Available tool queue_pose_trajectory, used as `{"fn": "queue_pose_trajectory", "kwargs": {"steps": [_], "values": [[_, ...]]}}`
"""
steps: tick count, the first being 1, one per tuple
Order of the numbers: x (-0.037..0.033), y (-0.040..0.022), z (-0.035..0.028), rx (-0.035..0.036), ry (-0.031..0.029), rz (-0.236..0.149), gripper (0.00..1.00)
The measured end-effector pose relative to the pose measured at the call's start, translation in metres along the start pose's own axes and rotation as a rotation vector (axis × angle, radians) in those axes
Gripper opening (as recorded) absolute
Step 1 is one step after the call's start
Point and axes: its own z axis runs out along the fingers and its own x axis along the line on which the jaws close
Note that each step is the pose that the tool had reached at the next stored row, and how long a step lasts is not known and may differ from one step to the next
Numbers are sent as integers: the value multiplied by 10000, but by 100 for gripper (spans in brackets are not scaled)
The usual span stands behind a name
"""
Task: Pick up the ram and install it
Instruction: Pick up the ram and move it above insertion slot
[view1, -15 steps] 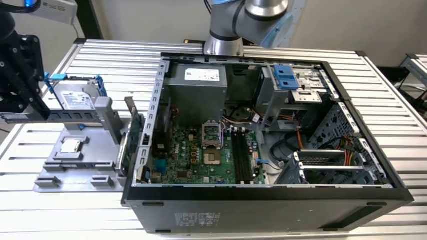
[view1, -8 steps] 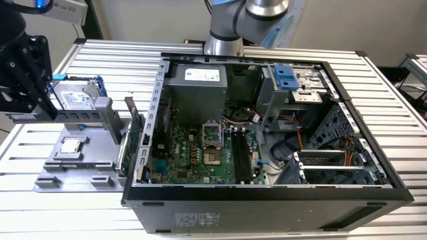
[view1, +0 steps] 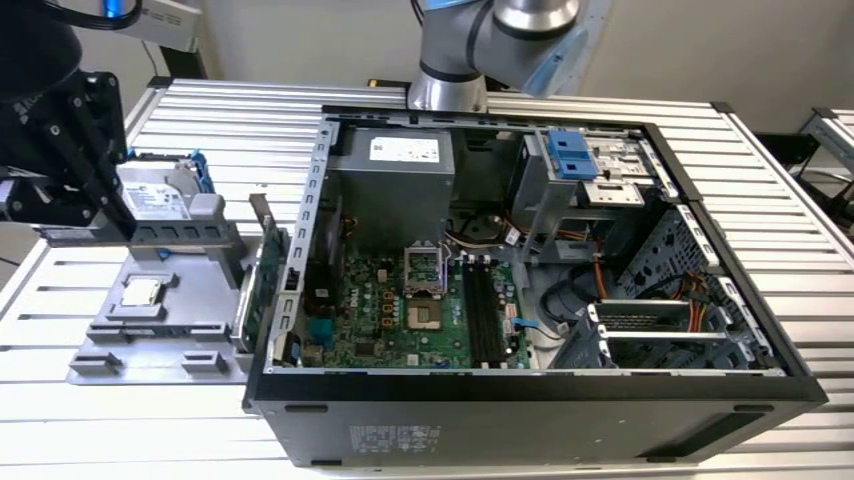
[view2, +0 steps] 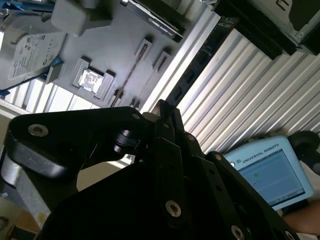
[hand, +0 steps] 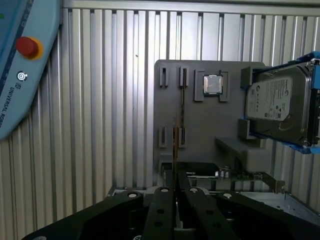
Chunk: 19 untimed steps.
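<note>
The ram is a thin stick seen edge-on, sticking out past my fingertips. My gripper is shut on it, its black fingers pressed together on the stick in both wrist views. In the exterior view the gripper hangs high at the exterior view's left, above the grey holder tray. The long black motherboard slots lie inside the open computer case, well off to the exterior view's right of the gripper.
On the grey tray sit a hard drive in a blue frame, a processor chip and an upright green card. A teach pendant lies on the ribbed metal table. The case's drive cage and cables crowd its right side in the exterior view.
</note>
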Motion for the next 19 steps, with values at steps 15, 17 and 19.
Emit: {"fn": "queue_pose_trajectory", "kwargs": {"steps": [15,17,19], "values": [[2,-265,1,0,0,0,0],[3,-297,1,0,1,0,0],[3,-329,1,0,0,0,0]]}}
